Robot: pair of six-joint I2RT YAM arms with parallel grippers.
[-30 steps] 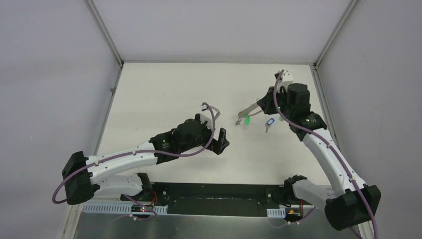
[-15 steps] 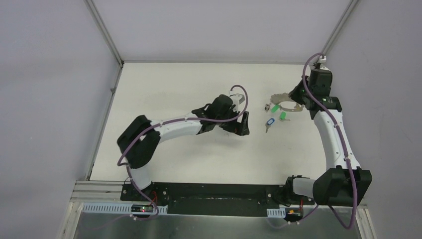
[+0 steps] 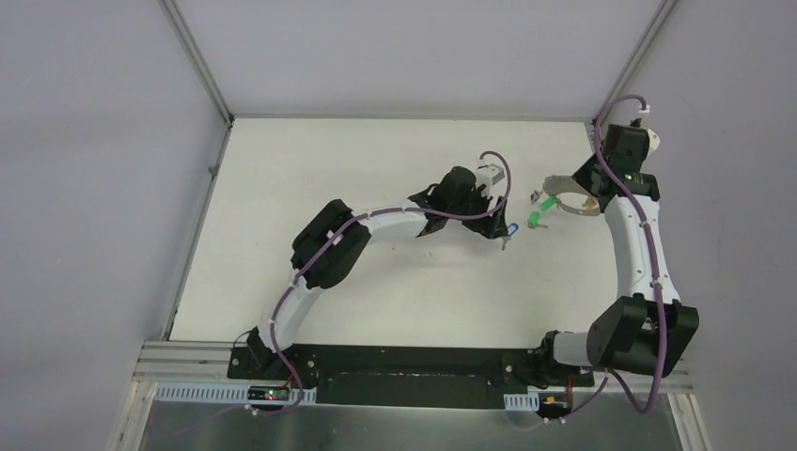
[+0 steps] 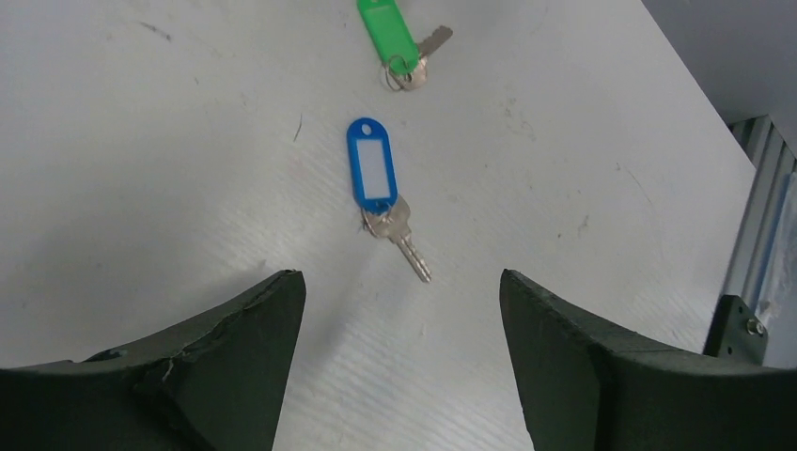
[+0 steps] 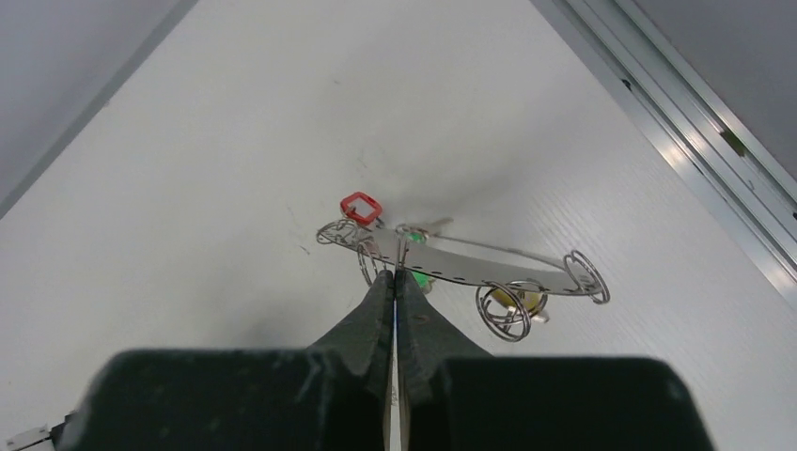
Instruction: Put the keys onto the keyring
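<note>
A key with a blue tag [image 4: 373,174] lies flat on the table just ahead of my left gripper [image 4: 399,277], which is open with nothing between its fingers. The key's blade tip points toward the gap. Beyond it lies a key with a green tag [image 4: 387,28]. In the top view the left gripper [image 3: 496,228] hovers beside the blue tag [image 3: 512,228]. My right gripper [image 5: 395,274] is shut on the keyring [image 5: 489,265], a thin silvery loop held above the table. Small split rings, a red tag [image 5: 360,207] and a yellow tag [image 5: 512,299] hang on it. The keyring [image 3: 562,180] sits at the far right.
The table's right rail [image 5: 695,150] runs close behind the keyring, with the enclosure wall beyond it. A metal frame edge [image 4: 761,244] shows at the right of the left wrist view. The left arm [image 3: 376,225] stretches across the table's middle.
The left arm has swung far to the right, up to the blue-tagged key, and its jaws have narrowed a little. The right arm has carried the keyring right and back.
</note>
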